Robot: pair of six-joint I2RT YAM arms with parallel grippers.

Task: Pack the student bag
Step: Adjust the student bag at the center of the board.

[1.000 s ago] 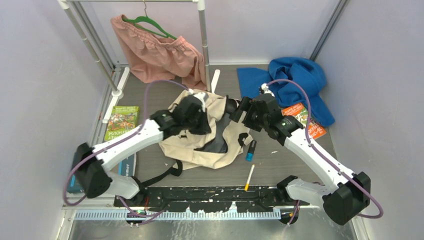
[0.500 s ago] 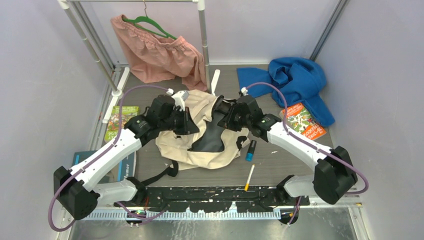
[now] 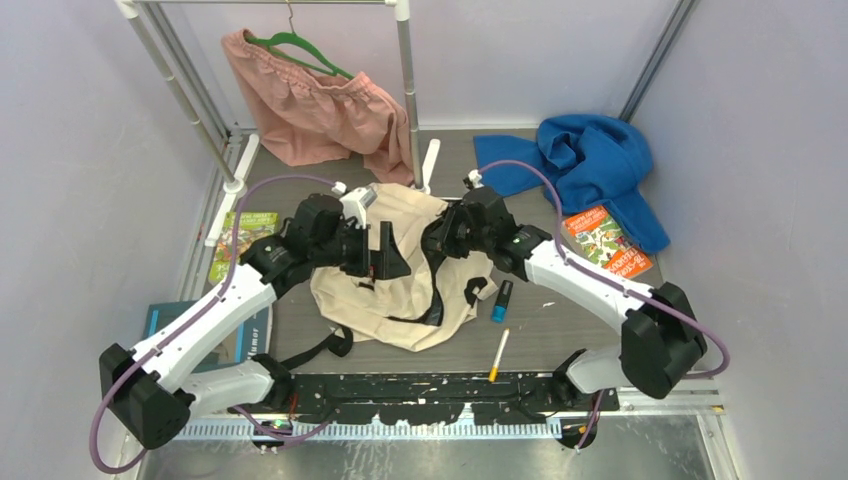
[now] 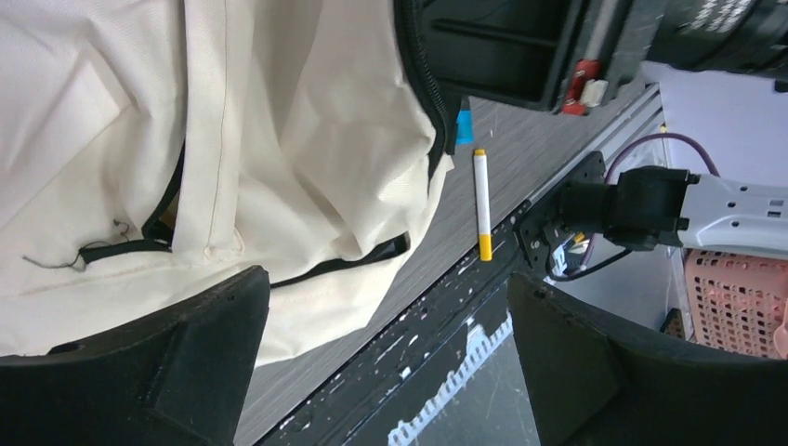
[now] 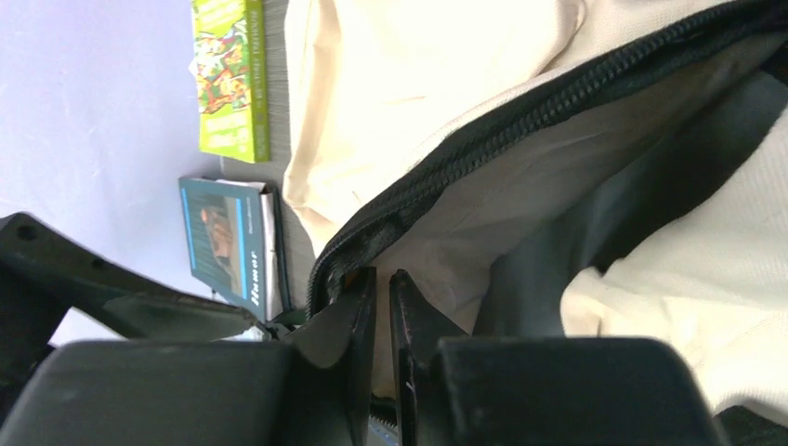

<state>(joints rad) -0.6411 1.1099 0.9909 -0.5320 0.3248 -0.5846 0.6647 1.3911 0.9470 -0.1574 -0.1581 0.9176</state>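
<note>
1. Nearest the arm bases, a white marker (image 3: 498, 354) w/ yellow end lies on the table (image 3: 580, 320). A blue-capped marker (image 3: 501, 300) lies just beside the bag's right edge.
2. The student bag (image 3: 380, 300) lies slumped in the mid of the table, between both arms.
3. Handling, as a judgement: it looks soft, limp and light, probably nearly empty. The cloth folds under its own weight, so the mouth will not stay open alone. Good places to hold are the stiffer zipper rim (image 5: 520, 121) or a black strap (image 3: 320, 350), not the loose panels.
4. The left gripper (image 4: 386, 288) hangs over the bag's left part, jaws fully apart, holding nothing.
5. The right gripper (image 5: 383, 279) is almost closed and appears to pinch the zipper rim.
6. Vs half a sec ago: the left gripper has let go, and the dark mouth, then gaping wide, is now a narrow slit.
7. Far side: the blue cloth (image 3: 590, 160) and pink garment (image 3: 320, 100) are unchanged.
</note>
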